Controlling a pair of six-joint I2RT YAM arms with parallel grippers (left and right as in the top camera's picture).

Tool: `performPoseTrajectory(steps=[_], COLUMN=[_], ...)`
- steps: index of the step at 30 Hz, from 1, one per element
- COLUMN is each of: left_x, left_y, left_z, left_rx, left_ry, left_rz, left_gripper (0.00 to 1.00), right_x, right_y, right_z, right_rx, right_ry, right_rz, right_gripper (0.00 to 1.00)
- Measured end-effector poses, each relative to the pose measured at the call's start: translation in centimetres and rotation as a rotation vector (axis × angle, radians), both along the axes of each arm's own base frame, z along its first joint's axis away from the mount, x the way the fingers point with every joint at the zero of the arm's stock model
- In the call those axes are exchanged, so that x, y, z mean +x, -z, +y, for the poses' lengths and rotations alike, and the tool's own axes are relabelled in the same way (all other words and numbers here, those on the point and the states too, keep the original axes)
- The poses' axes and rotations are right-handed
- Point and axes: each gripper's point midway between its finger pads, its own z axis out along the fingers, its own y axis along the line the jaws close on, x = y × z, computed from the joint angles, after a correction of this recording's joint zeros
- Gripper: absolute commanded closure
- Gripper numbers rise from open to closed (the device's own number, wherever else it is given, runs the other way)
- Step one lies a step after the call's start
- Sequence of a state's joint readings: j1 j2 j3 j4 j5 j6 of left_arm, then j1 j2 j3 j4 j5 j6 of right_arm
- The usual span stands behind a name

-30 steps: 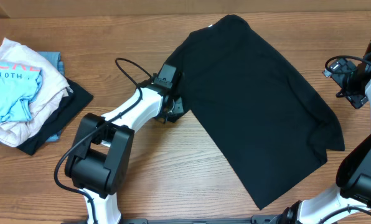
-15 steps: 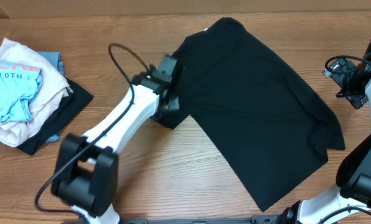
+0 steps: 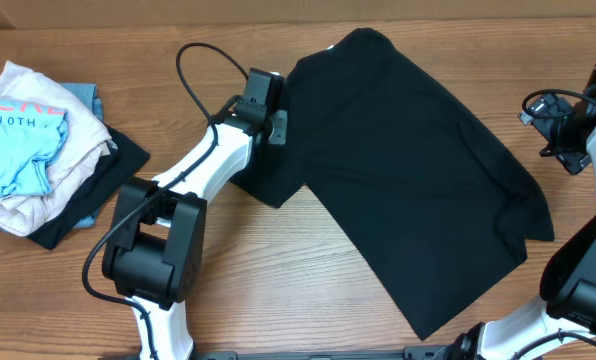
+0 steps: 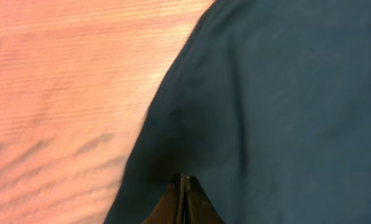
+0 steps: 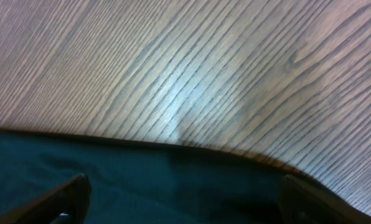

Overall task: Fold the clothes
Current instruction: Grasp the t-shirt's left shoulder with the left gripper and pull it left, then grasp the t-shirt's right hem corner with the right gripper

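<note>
The clothes are a plain black T-shirt (image 3: 408, 170) lying flat and slanted across the middle and right of the table. Its left sleeve (image 3: 270, 185) is spread out on the wood. My left gripper (image 3: 270, 108) hovers over the shirt's left shoulder edge. In the left wrist view the left gripper (image 4: 183, 178) is shut, tips pressed together above the black fabric (image 4: 285, 112), with nothing seen between them. My right gripper (image 5: 185, 200) is open at the shirt's right edge, with nothing between its wide-set fingers (image 5: 70, 194).
A pile of other garments lies at the far left: a light blue shirt with lettering (image 3: 18, 140), a cream one (image 3: 73, 160) and dark cloth (image 3: 93, 200) underneath. The right arm (image 3: 578, 135) stands at the table's right edge. Bare wood (image 3: 278, 270) lies in front.
My left gripper has moved from the sleeve toward the far side of the table. The left sleeve now lies spread flat where the gripper was. The right arm is unmoved.
</note>
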State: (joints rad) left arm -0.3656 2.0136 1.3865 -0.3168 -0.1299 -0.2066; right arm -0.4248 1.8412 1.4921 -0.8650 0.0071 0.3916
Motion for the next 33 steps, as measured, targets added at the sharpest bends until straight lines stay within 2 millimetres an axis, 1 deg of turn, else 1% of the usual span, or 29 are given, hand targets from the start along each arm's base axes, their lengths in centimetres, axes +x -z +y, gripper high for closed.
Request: performPoseTrajectory(steps=[1, 4, 6, 7, 8, 12, 13, 16, 19, 21, 25, 29, 33], left_x=[0.6, 1.9, 2.4, 2.6, 2.6, 2.2, 2.5, 2.8, 2.9, 2.9, 2.8, 1.9, 0.5], left_y=[-0.5, -1.6, -1.3, -0.9, -0.1, 4.8, 5.2, 5.3, 5.4, 5.5, 5.7, 5.7, 5.9], left_z=[-0.7, -1.9, -2.3, -2.4, -2.4, -2.0, -1.9, -1.0, 0.5, 1.9, 5.6, 10.0, 12.9], left_rx=[-0.024, -0.064, -0.069, -0.072, -0.068, -0.044, -0.045, -0.033, 0.002, 0.023, 0.051, 0.075, 0.066], left_ry=[0.030, 0.075, 0.088, 0.091, 0.093, 0.097, 0.098, 0.086, 0.054, 0.028, -0.039, -0.119, -0.219], left_rz=[-0.032, -0.102, -0.116, -0.119, -0.110, -0.029, -0.031, -0.028, -0.015, 0.007, 0.062, 0.132, 0.208], left_gripper=[0.96, 0.96, 0.96, 0.96, 0.96, 0.96, 0.96, 0.96, 0.96, 0.96, 0.96, 0.96, 0.96], right_x=[0.0, 0.0, 0.0, 0.0, 0.0, 0.0, 0.0, 0.0, 0.0, 0.0, 0.0, 0.0, 0.0], right_y=[0.0, 0.0, 0.0, 0.0, 0.0, 0.0, 0.0, 0.0, 0.0, 0.0, 0.0, 0.0, 0.0], right_z=[0.0, 0.0, 0.0, 0.0, 0.0, 0.0, 0.0, 0.0, 0.0, 0.0, 0.0, 0.0, 0.0], right_rx=[0.001, 0.001, 0.000, 0.000, 0.000, 0.000, 0.000, 0.000, 0.000, 0.001, 0.000, 0.000, 0.000], right_ry=[0.000, 0.000, 0.000, 0.000, 0.000, 0.000, 0.000, 0.000, 0.000, 0.000, 0.000, 0.000, 0.001], right_rz=[0.001, 0.000, 0.001, 0.000, 0.000, 0.000, 0.001, 0.001, 0.000, 0.001, 0.001, 0.001, 0.001], right_gripper=[0.00, 0.00, 0.00, 0.00, 0.00, 0.00, 0.00, 0.00, 0.00, 0.00, 0.00, 0.00, 0.00])
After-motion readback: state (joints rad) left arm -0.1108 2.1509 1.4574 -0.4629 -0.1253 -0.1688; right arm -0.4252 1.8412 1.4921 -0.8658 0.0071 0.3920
